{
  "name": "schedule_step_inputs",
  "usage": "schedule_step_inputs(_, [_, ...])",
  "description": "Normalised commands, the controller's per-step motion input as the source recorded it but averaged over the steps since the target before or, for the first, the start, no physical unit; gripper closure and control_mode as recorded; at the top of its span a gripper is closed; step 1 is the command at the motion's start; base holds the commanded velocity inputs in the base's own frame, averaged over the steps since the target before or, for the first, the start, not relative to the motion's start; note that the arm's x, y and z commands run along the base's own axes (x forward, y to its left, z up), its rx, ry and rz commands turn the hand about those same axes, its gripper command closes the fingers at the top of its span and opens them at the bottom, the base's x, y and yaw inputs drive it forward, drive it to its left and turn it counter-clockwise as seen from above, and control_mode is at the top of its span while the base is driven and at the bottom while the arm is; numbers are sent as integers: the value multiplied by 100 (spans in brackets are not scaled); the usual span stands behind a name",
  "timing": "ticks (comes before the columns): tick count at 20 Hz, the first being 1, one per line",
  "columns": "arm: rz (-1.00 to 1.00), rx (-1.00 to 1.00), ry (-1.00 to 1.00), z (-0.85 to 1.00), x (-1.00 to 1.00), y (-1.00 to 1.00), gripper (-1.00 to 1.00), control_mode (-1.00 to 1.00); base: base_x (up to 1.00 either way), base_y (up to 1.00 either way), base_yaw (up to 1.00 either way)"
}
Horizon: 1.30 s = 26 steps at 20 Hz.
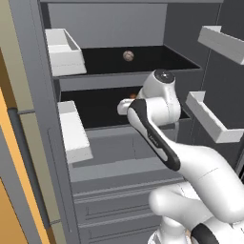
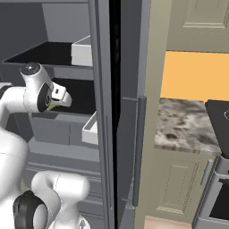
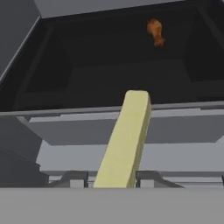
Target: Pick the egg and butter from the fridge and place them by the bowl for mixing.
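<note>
The hand (image 3: 114,181) is clamped on the butter (image 3: 124,140), a pale yellow stick that juts straight out from between the two dark fingertips (image 3: 72,178), its far end reaching the front lip of a black shelf. From the right base view the hand (image 2: 60,99) sits at the mouth of the fridge (image 2: 103,112), level with the lower black shelf (image 2: 82,96), and a sliver of yellow-green shows under the wrist. Beyond the butter, at the far back of that dark shelf, lies a small orange lumpy item (image 3: 155,31), well apart from the stick; a speck of the same orange (image 1: 133,96) peeks past the arm in the left base view. One shelf up, the egg (image 1: 128,55) sits alone near the back of the upper black shelf (image 1: 143,59), a small pinkish-brown ball. White door bins flank the opening: two on the left door (image 1: 64,52), two on the right (image 1: 212,121). Grey drawers (image 1: 119,205) sit below the shelves. To the right of the fridge, past its dark bar handle (image 2: 138,147), a speckled stone counter (image 2: 185,125) runs under an orange wall, with beige cupboards (image 2: 179,183) below.
</note>
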Motion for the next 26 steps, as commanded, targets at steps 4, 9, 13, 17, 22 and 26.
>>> schedule_step_inputs(4, [0,0,0,13,-48,-6,100,-100,0,0,0])
schedule_step_inputs(9, [0,0,2,0,-3,0,100,100,0,0,0])
schedule_step_inputs(13, [0,0,0,0,0,0,100,100,-4,0,0])
schedule_step_inputs(17, [0,0,0,0,0,0,100,100,-46,-1,1])
schedule_step_inputs(22, [0,0,0,0,0,0,100,100,-60,-5,0])
schedule_step_inputs(26, [0,0,0,0,0,0,100,100,-65,-9,-6])
